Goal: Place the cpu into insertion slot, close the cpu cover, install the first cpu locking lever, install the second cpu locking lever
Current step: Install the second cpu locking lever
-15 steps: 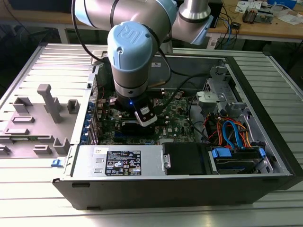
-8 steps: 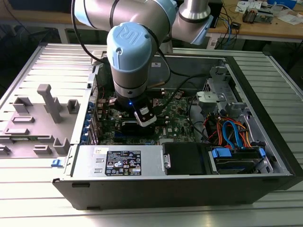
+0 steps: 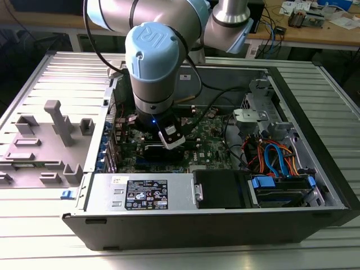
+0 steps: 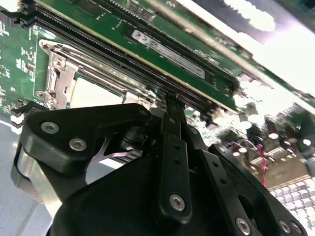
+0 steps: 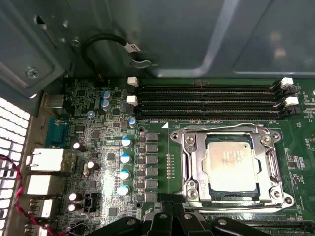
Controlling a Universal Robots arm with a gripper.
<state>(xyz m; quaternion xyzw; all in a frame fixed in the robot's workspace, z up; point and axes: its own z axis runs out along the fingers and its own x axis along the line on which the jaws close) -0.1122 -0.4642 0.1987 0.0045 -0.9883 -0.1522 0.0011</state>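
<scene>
Gripper [image 4: 173,105] fingers together, empty, just beside the cpu cover [image 5: 194,142], which lies over the cpu [image 5: 231,164]. RAM slots [image 5: 206,101] flank the cover; arm [image 3: 154,62] overhead.

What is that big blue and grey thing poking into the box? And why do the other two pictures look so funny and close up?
That is a robot arm reaching into an open computer case. The exterior view comes from a camera standing off the arm. Both wrist views come from cameras riding on the arm, so they look close up. They show the green motherboard. On it the cpu, a flat silver chip, lies in the insertion slot, with the cpu cover, a shiny frame, around it. The black gripper hovers near the long memory slots.
</scene>
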